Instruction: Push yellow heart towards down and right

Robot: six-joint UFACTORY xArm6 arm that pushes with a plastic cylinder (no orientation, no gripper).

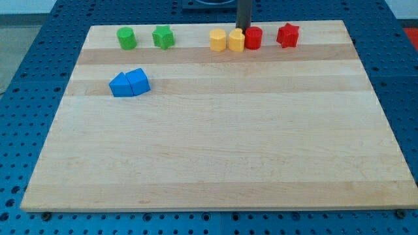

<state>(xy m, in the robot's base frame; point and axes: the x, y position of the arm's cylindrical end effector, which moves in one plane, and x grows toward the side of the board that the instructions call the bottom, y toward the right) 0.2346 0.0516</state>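
camera view shows two yellow blocks side by side near the board's 12 o'clock edge, and which one is the yellow heart (236, 40) i judge only loosely: the right one, notched on top, touching the red cylinder (253, 38) at its 3 o'clock. the other yellow block (217, 40) stands just clear of it at 9 o'clock. my tip (243, 30) stands just behind the heart, at about its 1 o'clock, over the seam between heart and red cylinder; the very end is partly hidden by them, so contact cannot be told. the rod has nothing to open or close and holds nothing. that spot behind the block suits a push toward 6 o'clock, but for a slant toward 4 o'clock i would judge a start nearer 11 o'clock better, and the red cylinder may get dragged along. further out, a red star (288, 34) sits at 3 o'clock, a green star (163, 36) and green cylinder (127, 38) at 9 o'clock, and two blue blocks (130, 83) touching each other toward 8 o'clock on the wooden board (222, 156). no writing or labels can be read.
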